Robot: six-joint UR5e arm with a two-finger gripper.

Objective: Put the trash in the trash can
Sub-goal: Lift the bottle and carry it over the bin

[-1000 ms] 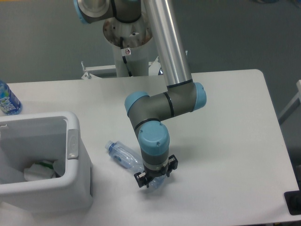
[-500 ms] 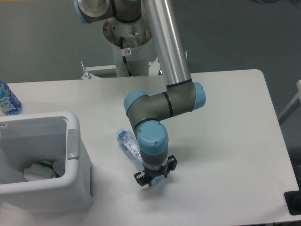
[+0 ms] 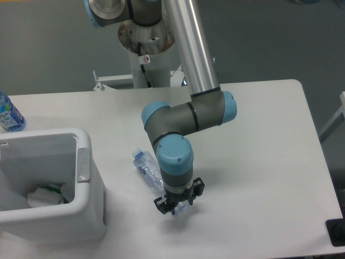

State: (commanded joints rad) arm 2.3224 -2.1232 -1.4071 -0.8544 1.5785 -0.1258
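Observation:
A crushed clear plastic bottle (image 3: 147, 168), the trash, slants over the table just left of the wrist, its neck end pointing up-left. Its lower end sits between the fingers of my gripper (image 3: 178, 206), which points straight down and is shut on it. The wrist hides part of the bottle. To the left stands the white trash can (image 3: 82, 164), with a grey-white handle tab on its right wall. White crumpled material with a bit of green lies inside it (image 3: 45, 195).
An upright bottle with a blue label (image 3: 9, 114) stands at the table's far left edge behind the bin. The arm's base column (image 3: 146, 65) rises behind the table's back edge. A dark object (image 3: 337, 232) sits at the right front corner.
The bottle has swung in the gripper: its neck end moved right and toward the wrist, from lying flat leftward to slanting steeply. The gripper itself has barely shifted.

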